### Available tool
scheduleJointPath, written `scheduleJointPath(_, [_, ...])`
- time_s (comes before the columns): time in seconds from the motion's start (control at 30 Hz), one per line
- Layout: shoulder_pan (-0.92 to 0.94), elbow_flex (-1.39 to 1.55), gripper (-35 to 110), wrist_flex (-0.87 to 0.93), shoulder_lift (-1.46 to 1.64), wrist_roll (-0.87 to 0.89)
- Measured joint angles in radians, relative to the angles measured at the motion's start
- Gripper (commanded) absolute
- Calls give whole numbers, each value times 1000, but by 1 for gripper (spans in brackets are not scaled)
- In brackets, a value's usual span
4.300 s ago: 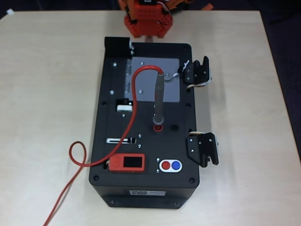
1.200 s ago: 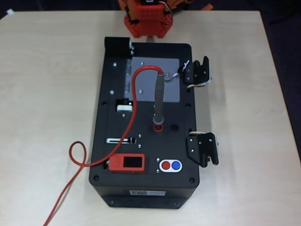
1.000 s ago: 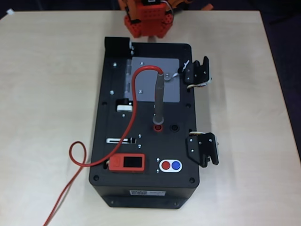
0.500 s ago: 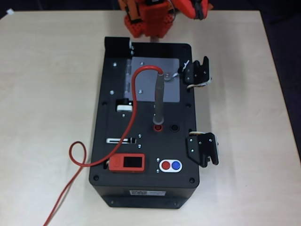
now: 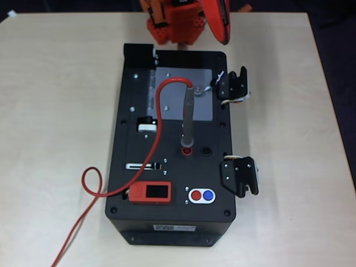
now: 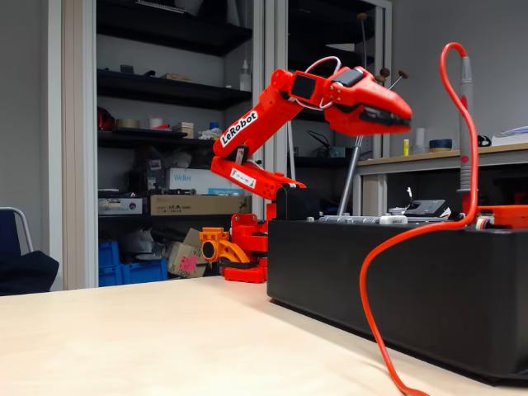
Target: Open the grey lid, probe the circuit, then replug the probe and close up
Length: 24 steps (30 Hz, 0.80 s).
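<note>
A: One black box (image 5: 172,183), matt and rectangular, sits mid-table (image 5: 55,83). State of the task parts?

B: Grey lid (image 5: 203,108) lies flat and closed at the box's far end, smooth metal plate. Probe (image 5: 188,119), a slim grey rod, stands plugged in the red socket (image 5: 187,150); its red cable (image 5: 92,183) loops off the left side.

A: Gripper?

B: Orange gripper (image 6: 400,111) is raised above the box's far edge, jaws together, grasping nothing.

Upright probe (image 5: 188,117) and arching red cable (image 5: 158,111) stood over grey lid (image 5: 203,108), lid lay flat and closed
</note>
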Motion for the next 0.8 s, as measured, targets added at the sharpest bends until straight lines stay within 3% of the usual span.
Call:
scheduleJointPath(0.17, [18,-63,0,140,-114,8])
scheduleJointPath(0.37, [17,-135,12,232,-225,32])
scheduleJointPath(0.57, [12,-138,21,239,-290,57])
scheduleJointPath(0.8, [2,-138,21,256,-336,60])
